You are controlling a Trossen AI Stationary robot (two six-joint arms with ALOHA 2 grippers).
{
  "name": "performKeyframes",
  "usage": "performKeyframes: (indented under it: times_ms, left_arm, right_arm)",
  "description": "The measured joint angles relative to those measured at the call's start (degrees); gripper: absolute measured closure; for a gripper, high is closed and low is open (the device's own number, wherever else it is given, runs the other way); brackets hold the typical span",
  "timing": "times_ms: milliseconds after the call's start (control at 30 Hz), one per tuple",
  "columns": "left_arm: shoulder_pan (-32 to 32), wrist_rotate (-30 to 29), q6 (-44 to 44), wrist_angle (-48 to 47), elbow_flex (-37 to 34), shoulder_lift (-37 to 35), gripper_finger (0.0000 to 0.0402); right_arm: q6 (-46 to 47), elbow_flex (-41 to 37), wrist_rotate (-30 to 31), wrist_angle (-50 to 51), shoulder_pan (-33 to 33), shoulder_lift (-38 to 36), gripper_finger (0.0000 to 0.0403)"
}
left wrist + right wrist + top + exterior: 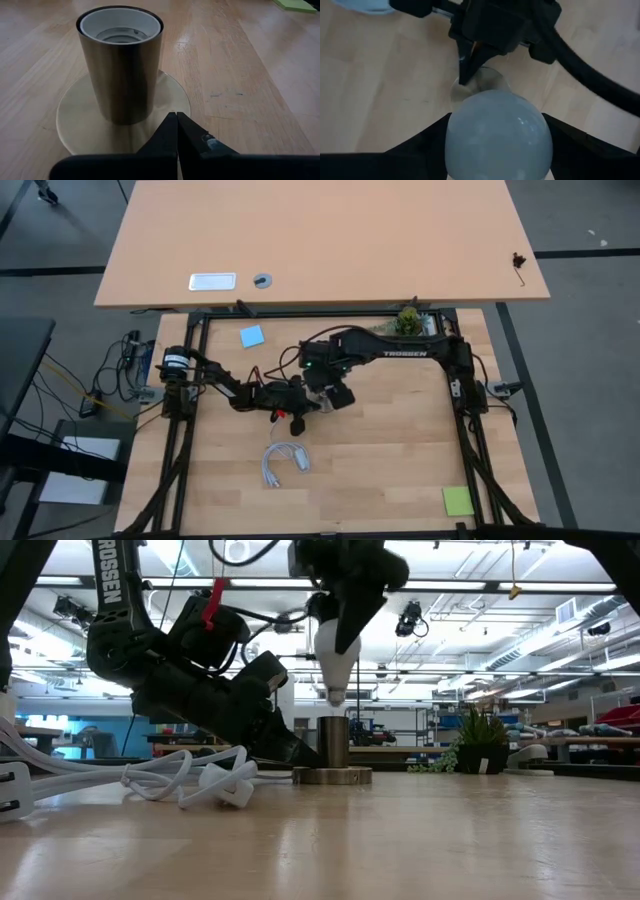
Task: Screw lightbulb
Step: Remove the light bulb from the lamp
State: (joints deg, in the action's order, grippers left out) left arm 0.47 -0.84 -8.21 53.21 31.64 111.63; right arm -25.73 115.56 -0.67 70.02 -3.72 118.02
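One lightbulb (335, 652), one metal socket (333, 743) on a round base, one white cord (190, 778) coiled beside it. "TROSSEN" lettered on an arm. Right gripper (338, 640) pointed straight down, clamped around the lightbulb, screw base just above the socket mouth, apart. Left gripper (176, 122) low, tilted, fingers pressed together, tips resting on the socket's base plate.

Lightbulb held in the air, base down.
The white frosted lightbulb (336, 652) hangs upright, silvery screw base pointing down, directly above the brass socket cylinder (333, 743), not touching it.
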Motion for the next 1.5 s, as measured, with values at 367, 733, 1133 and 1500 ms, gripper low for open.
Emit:
performKeyframes:
  times_ms: [367,733,1133,1500]
  left_arm:
    - [0.0,0.0,0.3,0.2,0.0,0.0,0.0402]
    - [-0.1,0.3,0.7,-1.2,-1.5,-2.8,0.0402]
    - [-0.1,-2.0,0.5,-3.4,-7.3,-10.5,0.0402]
    - [-0.1,-2.3,0.0,-3.8,-7.3,-10.7,0.0402]
  right_arm:
    - [10.9,8.3,-0.5,16.6,-1.7,-0.2,0.014]
    - [11.5,4.0,-9.4,18.5,-9.6,-0.4,0.013]
    - [8.5,-16.5,-18.6,6.8,-13.6,-0.4,0.0132]
    - [18.1,-23.1,-18.5,3.9,-13.6,-0.4,0.0113]
